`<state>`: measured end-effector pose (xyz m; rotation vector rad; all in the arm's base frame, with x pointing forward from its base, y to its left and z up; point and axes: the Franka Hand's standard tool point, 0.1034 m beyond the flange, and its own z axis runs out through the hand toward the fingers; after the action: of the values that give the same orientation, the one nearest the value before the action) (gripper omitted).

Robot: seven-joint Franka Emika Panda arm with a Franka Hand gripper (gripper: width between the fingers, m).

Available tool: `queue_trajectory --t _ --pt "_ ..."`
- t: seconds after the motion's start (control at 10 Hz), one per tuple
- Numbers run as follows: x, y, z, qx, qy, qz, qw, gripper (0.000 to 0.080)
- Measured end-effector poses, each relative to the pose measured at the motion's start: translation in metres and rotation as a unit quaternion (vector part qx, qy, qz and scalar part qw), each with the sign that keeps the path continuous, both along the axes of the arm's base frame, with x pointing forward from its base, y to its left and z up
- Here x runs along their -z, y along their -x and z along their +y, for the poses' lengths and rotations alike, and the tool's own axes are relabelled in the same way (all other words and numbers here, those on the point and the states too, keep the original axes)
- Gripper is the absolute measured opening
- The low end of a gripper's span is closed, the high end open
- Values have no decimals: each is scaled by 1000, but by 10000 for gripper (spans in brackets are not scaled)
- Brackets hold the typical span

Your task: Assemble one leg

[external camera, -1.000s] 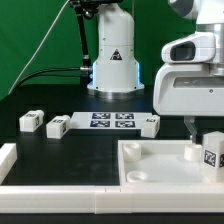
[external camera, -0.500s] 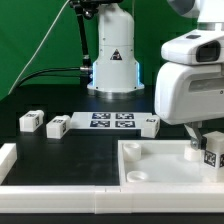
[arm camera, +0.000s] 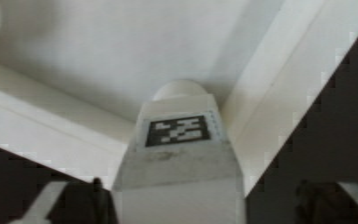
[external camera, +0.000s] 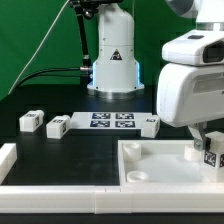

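Same height now, end effector closes on leg in tray

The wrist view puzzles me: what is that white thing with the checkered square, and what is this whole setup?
This is a robot arm building furniture from loose parts. The exterior view comes from a camera standing off the arm; the wrist view comes from a camera on the arm's wrist, looking down along its end effector, the two-fingered part that grips.

The white thing is a leg, a small plastic block. Its black-and-white square is a marker. The end effector is closing on it in a corner of the tray, the big white piece with sockets.

On the black table lie three more small blocks, and the marker board, a flat strip fixed there. The white column behind is the arm's base.
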<state>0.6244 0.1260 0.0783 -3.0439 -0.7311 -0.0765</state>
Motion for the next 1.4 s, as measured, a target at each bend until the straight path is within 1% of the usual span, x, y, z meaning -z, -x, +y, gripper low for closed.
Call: queue_trajectory --t 0.1,0.2,0.3,0.4,0.6,0.7,0.9,1.0,1.1,1.2,1.3,1.4 --pt "0 0 -1 13 0 0 1000 453" --pt "0 0 -2 14 0 0 1000 289" --pt "0 0 -2 29 -2 0 1000 290" --pt "0 0 -2 147 -9 4 989 290" --pt "0 1 -4 277 -20 10 961 290" --pt "0 0 -5 359 -28 13 933 290" --pt "1 -1 -12 442 -28 11 897 293" --pt "0 -1 -14 494 -26 9 869 293" --pt "0 -1 -19 535 -19 7 845 302" --pt "-1 -1 -24 563 -12 4 826 309" --pt "-1 0 -29 578 -7 1 816 309" --pt "0 0 -29 579 -7 1 815 362"
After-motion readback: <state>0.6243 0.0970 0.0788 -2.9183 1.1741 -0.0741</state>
